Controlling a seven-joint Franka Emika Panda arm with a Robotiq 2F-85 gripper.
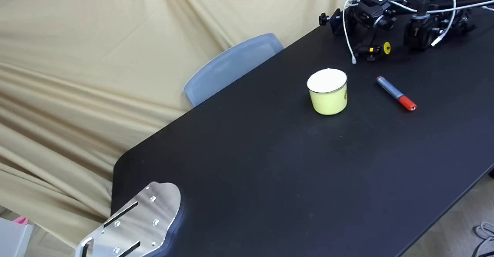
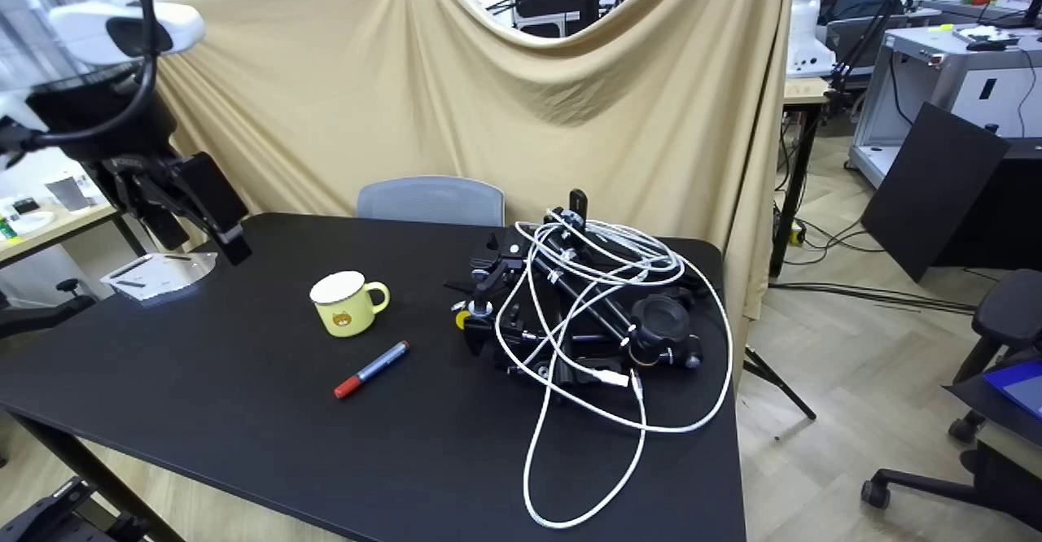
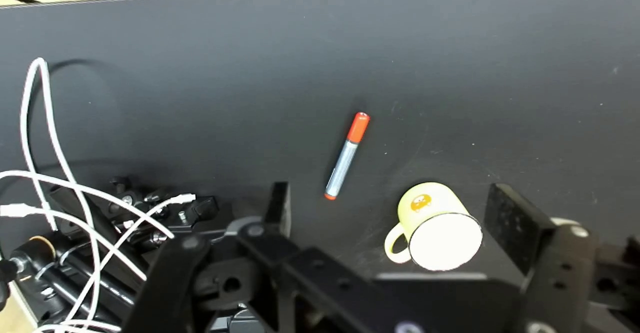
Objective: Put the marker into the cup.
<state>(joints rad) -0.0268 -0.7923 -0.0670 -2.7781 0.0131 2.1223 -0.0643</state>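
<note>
Yellow cup (image 3: 436,227) with 1 animal-face print (image 3: 420,202) stands near the marker (image 3: 346,156).

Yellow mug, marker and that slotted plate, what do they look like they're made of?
The mug looks like enamelled metal with a smooth, perhaps glossy coat, given the thin dark edging round its white inside, though ceramic is possible. The marker is probably smooth plastic, judging by its evenly coloured red cap. The slotted plate seems bare, shiny metal: it's silvery and reflects light.
</note>
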